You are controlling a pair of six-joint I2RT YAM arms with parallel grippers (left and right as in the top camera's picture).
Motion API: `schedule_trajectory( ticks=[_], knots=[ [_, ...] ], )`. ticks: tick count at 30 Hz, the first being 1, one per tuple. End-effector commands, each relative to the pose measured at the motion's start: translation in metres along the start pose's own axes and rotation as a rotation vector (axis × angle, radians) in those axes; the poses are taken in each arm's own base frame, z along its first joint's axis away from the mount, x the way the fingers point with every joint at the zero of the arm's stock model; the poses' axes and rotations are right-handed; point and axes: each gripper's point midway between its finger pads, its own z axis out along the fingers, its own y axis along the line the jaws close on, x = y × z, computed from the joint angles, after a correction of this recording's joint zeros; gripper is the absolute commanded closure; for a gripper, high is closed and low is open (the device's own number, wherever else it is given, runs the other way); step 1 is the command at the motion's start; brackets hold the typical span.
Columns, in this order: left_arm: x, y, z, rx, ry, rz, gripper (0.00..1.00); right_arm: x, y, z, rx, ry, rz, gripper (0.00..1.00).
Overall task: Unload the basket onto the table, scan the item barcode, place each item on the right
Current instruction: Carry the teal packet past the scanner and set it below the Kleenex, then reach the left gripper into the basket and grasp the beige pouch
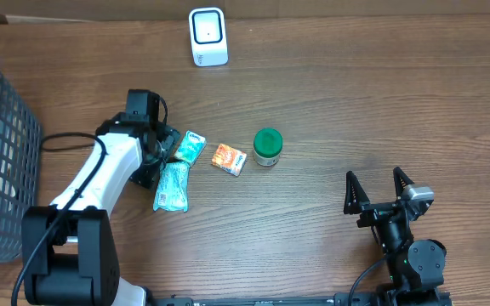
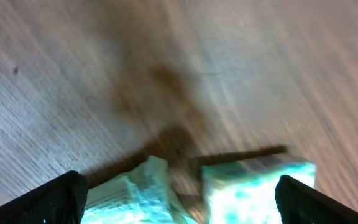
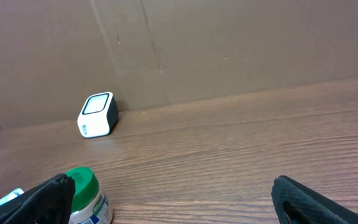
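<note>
My left end effector (image 2: 180,194) is spread wide and released, above and to the left of the larger teal packet (image 1: 173,185) and the smaller teal packet (image 1: 190,146). The larger lies flat on the bench (image 1: 330,93), its long axis running near-to-far. My right end effector (image 1: 379,189) is also released. A green-lidded jar (image 1: 268,146) stands capped.

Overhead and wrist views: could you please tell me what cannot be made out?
Barcodes: too small overhead on the teal packets, orange box and green-lidded jar.
Left wrist: packets blurred, cut by the bottom edge.
Right wrist: jar label cut by the bottom edge.
Basket contents: cut by the left edge overhead.
</note>
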Motion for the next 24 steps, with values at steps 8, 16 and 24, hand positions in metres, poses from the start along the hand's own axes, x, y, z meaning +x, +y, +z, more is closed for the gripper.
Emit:
schedule_trajectory(
  ticks=[8, 16, 24],
  knots=[
    [-0.084, -0.064, -0.201, 0.218, -0.359, 0.603, 0.01, 0.001, -0.002, 0.0, 0.004, -0.005, 0.002, 0.0],
    [-0.158, 0.003, -0.327, 0.234, -0.588, 0.437, 0.01, 0.001, -0.001, 0.0, 0.003, -0.005, 0.002, 0.0],
    [-0.215, 0.108, -0.288, 0.219, -0.447, 0.248, 0.0, 0.001, -0.002, 0.0, 0.004, -0.005, 0.002, 0.0]
  ],
)
